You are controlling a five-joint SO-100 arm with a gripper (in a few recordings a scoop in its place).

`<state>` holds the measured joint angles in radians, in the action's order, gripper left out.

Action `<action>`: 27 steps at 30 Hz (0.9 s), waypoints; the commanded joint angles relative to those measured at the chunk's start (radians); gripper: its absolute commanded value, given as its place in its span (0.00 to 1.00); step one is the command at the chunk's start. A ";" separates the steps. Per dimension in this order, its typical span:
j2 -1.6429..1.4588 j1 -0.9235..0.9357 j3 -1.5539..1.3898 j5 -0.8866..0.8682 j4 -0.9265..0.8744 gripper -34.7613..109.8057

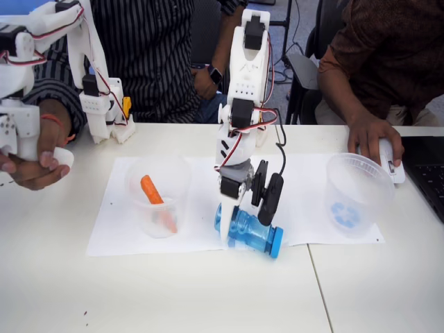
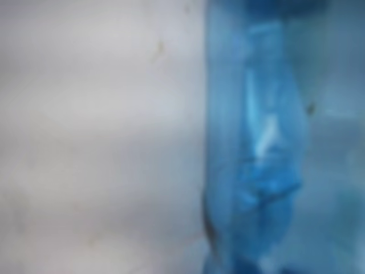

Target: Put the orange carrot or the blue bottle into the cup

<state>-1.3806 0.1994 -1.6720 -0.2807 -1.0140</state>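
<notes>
The blue bottle (image 1: 251, 233) lies on its side on the white paper, cap pointing right. My gripper (image 1: 247, 229) is down over it and open: the white finger stands at the bottle's left end, and the black wrist camera is above its right part. Very close in the wrist view, the blue bottle (image 2: 268, 142) is a blur across the right half. The orange carrot (image 1: 154, 196) leans inside a clear cup (image 1: 157, 201) on the left of the paper. The cup (image 1: 357, 195) with the blue mark on its base stands at the right.
A white paper sheet (image 1: 118, 229) covers the middle of the table. A person's hand (image 1: 371, 135) rests on a white mouse just behind the marked cup. A laptop (image 1: 427, 173) sits at the right edge. Two people sit behind the table.
</notes>
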 commanded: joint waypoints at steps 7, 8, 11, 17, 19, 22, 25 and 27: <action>-0.344 -0.002 0.087 -0.003 -0.115 0.39; -0.362 -0.002 0.087 -0.003 -0.123 0.39; -0.419 -0.002 0.087 -0.003 -0.141 0.39; -0.534 -0.003 0.087 -0.003 -0.155 0.39; -0.572 -0.009 0.087 -0.003 -0.155 0.39; -0.637 -0.063 0.087 -0.003 -0.155 0.39; -0.699 -0.129 0.087 -0.003 -0.153 0.39; -0.733 -0.178 0.087 -0.003 -0.146 0.39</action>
<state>-1.9405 0.0660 -1.6720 -0.2807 -1.1505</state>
